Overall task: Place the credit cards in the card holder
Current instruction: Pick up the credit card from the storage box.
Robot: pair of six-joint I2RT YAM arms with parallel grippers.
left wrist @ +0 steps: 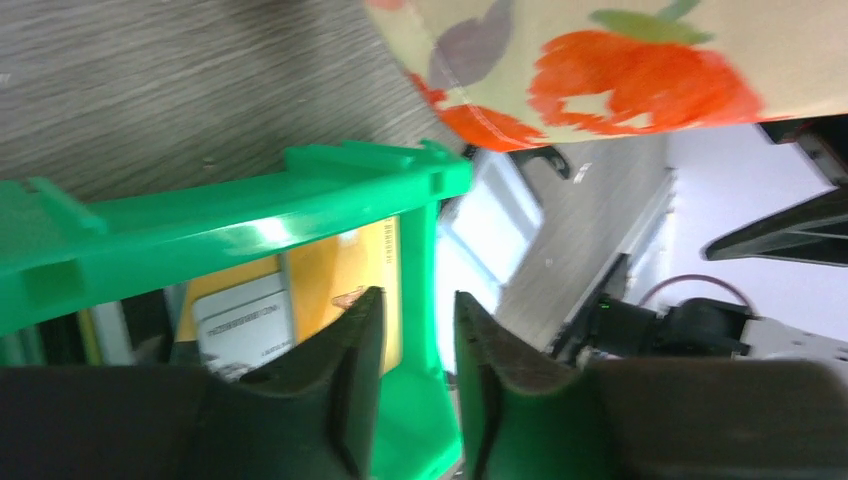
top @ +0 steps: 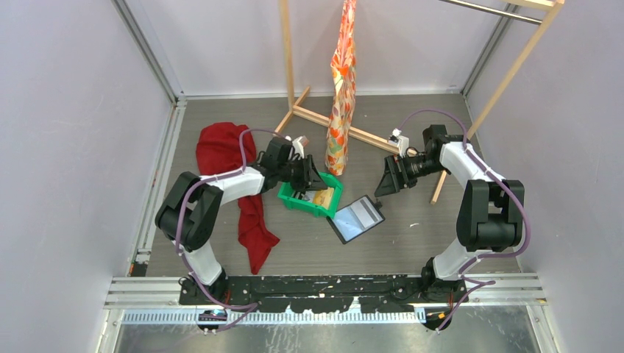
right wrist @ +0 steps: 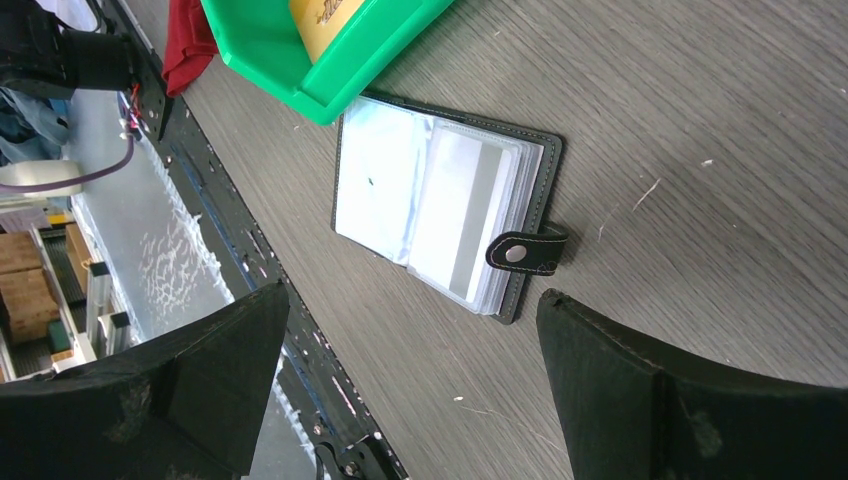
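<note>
An orange-yellow credit card point(left wrist: 340, 265) and a whitish one with dark print point(left wrist: 245, 325) lie in the green tray point(left wrist: 250, 215); the top view shows the cards point(top: 322, 197) there too. My left gripper point(left wrist: 419, 294) point(top: 313, 180) reaches into the tray, its jaws narrowly apart, with the tray's side wall showing in the gap. One finger overlaps the orange card. The card holder point(right wrist: 440, 210) point(top: 357, 218) lies open on the table right beside the tray, clear sleeves up and snap tab point(right wrist: 520, 252) to one side. My right gripper point(right wrist: 412, 295) point(top: 384, 185) hovers wide open just off the holder, holding nothing.
A red cloth point(top: 228, 154) lies left of the tray under the left arm. A patterned orange fabric point(top: 340, 95) hangs from a wooden rack point(top: 294, 110) just behind the tray. The rack's feet cross the back of the table.
</note>
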